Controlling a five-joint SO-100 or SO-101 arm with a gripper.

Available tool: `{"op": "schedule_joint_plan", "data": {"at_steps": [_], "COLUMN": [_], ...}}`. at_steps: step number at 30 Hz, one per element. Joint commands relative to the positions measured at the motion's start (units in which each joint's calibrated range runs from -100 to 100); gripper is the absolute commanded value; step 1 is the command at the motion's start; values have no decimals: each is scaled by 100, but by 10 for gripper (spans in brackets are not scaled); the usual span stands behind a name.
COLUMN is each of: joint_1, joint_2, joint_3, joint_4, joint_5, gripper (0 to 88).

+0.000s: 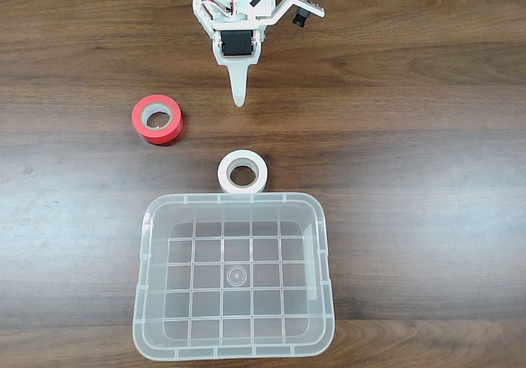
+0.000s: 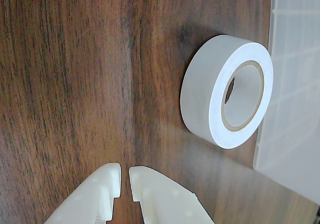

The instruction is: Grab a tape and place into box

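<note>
White two-finger gripper [image 2: 125,176] bottom of wrist view, fingers nearly together, empty. Small white ring-shaped tape roll [image 2: 226,91] centre-right, flat beside large clear ribbed plastic bin [image 1: 325,245]; short carry likely.

We see the tape [image 1: 243,172], small white roll w/ pale core, lying flat on the bench, just beside the far rim of the clear box [image 1: 322,245], grid-ribbed bottom.
</note>
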Motion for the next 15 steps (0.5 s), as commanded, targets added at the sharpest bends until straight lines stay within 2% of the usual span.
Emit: {"op": "schedule_joint_plan", "data": {"at_steps": [1, 15], "joint_1": [6, 6], "joint_2": [-72, -72], "joint_3": [-81, -81], "joint_4": [0, 0], "joint_5": [-52, -62], "gripper": [14, 13]}}
